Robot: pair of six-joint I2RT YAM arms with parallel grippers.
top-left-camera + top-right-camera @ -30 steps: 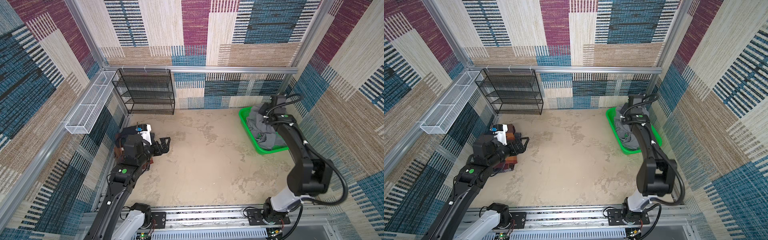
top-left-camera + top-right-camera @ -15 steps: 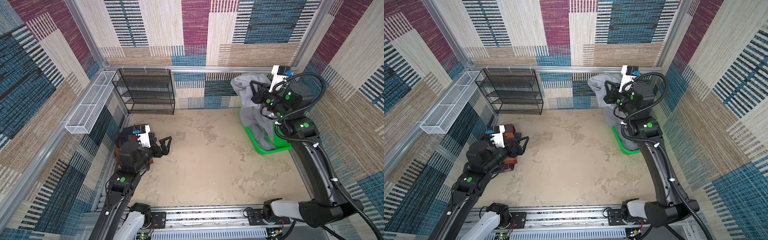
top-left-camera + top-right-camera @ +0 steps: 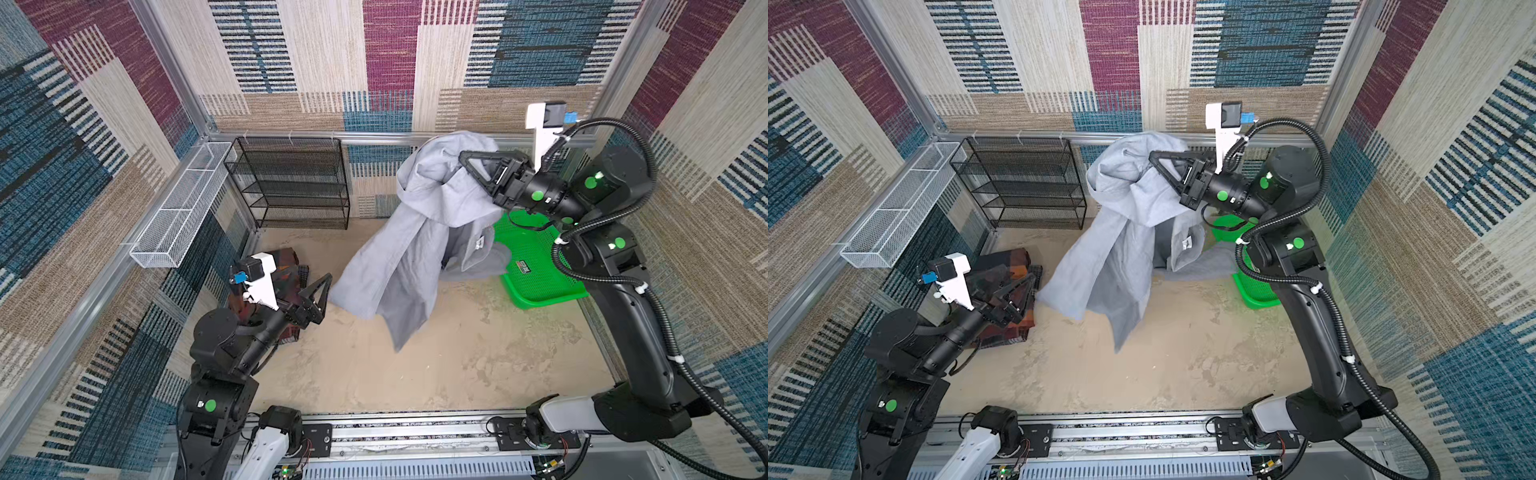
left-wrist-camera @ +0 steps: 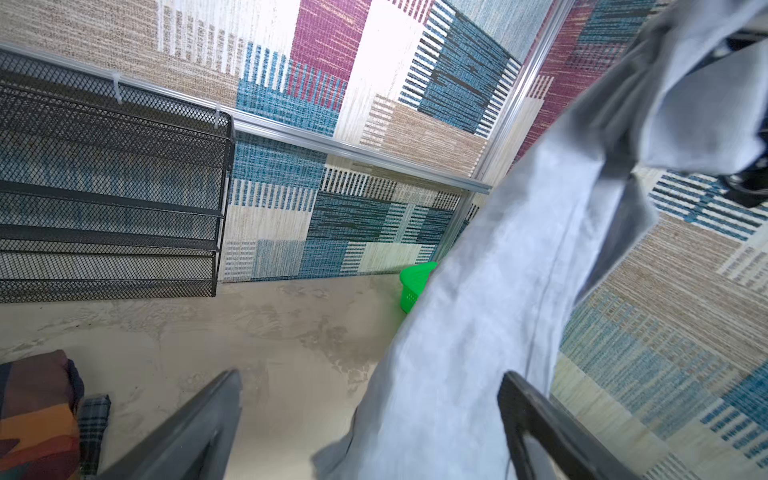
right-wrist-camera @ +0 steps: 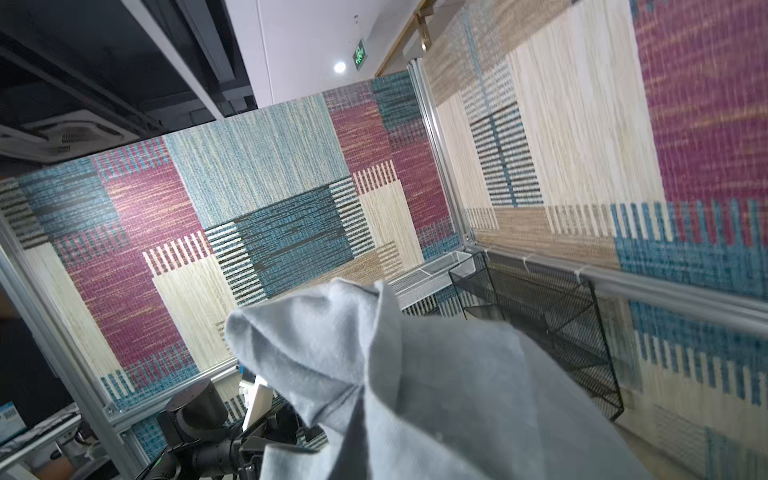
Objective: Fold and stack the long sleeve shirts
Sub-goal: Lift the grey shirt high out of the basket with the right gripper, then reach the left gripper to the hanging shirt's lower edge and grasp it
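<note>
My right fingers (image 3: 467,160) are clenched on a bunch of the gray shirt (image 3: 415,249). That arm is raised high over the far right corner of the worktop (image 3: 415,382), wrist roughly level, so the cloth hangs out of the green basket (image 3: 540,270) and drops open. Its tail trails at the basket's rim. The left fingers (image 3: 322,293) are spread wide and empty, the forearm raised and reaching from the left edge toward the dangling hem, I'd guess to catch it. The folded plaid shirt (image 3: 286,264) lies beneath that arm by the left edge.
</note>
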